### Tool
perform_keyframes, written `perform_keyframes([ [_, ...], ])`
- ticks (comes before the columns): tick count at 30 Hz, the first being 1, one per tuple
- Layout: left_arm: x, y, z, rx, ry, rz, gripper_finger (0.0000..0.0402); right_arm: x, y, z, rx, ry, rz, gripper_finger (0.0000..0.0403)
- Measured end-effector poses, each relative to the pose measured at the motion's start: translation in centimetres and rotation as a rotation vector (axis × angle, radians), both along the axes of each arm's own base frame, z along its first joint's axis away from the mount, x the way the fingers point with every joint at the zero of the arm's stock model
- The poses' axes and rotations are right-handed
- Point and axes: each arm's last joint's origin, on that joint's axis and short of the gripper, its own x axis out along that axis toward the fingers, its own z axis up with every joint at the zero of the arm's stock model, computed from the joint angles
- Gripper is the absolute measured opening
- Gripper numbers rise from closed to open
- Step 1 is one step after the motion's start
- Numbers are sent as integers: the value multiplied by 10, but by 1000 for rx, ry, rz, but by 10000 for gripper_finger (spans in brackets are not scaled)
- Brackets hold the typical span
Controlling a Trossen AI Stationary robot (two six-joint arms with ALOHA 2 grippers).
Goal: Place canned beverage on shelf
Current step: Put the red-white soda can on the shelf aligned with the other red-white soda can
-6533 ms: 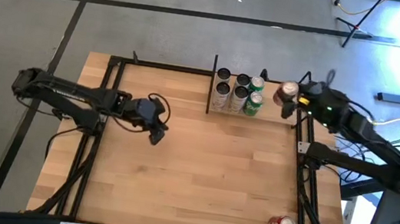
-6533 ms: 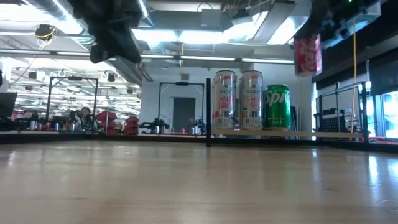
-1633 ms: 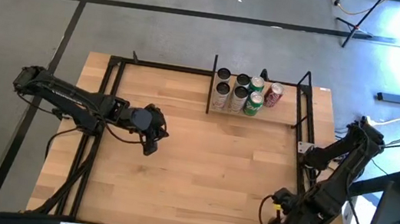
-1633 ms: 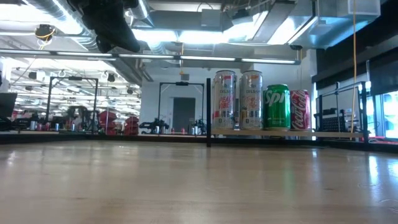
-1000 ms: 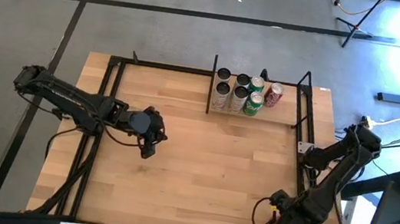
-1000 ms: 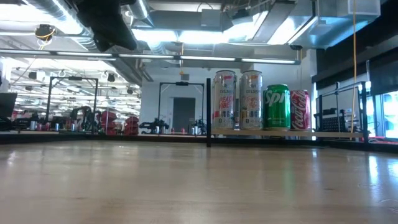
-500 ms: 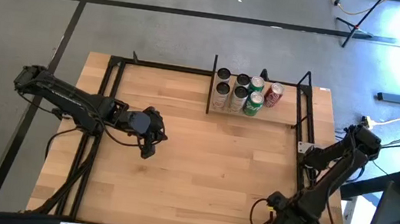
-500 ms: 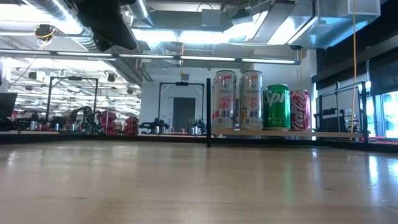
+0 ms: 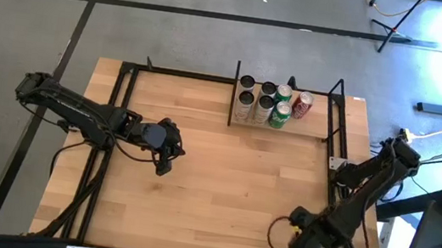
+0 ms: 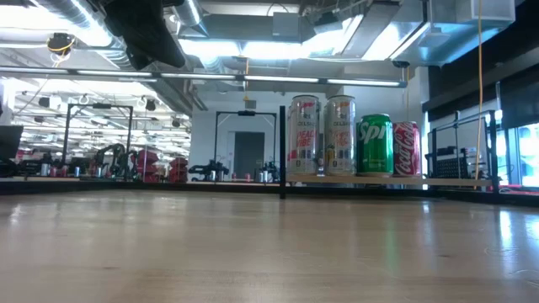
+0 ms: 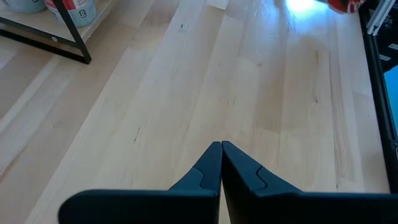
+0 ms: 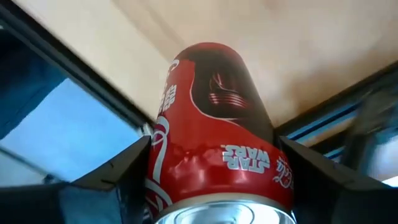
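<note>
A red cola can [image 12: 217, 124] sits between the fingers of my right gripper [image 9: 304, 238], near the table's near right corner; the gripper hides it in the high view. The shelf [image 9: 310, 129], a small wooden board in black rods, stands at the table's far right. It holds several upright cans: silver ones [image 10: 305, 135], two green ones [image 10: 375, 145] and a red one [image 10: 406, 148]. My left gripper [image 9: 166, 164] hangs shut and empty above the table's left middle; its closed fingertips show in the left wrist view [image 11: 221, 149]. My right gripper pinches the red can by its two round sides [image 12: 163, 180], near its silver lid end, one finger on each side. The fingers lie along the can, whose other end points away from the wrist. Whether the can is clear of the table, I cannot tell.
Black frame rods run along the table's left side [image 9: 106, 152], right side [image 9: 338, 199] and far side. The wide wooden tabletop [image 9: 230, 185] lies between my two arms. Cables hang beside the right arm, off the table's right edge.
My right gripper has moved a long way from the shelf to the table's near right corner. A red can now stands on the shelf; the other cans there stand as before.
</note>
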Motion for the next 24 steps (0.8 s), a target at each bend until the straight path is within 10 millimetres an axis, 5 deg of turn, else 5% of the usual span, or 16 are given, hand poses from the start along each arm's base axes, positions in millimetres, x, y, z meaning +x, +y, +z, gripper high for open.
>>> perform_keyframes([
  [10,0,0,0,0,0,-1,3,45,-84,73,-237,-155,158,273],
  [24,-1,0,-1,17,16,-21,3,74,-227,81,-337,-217,250,273],
])
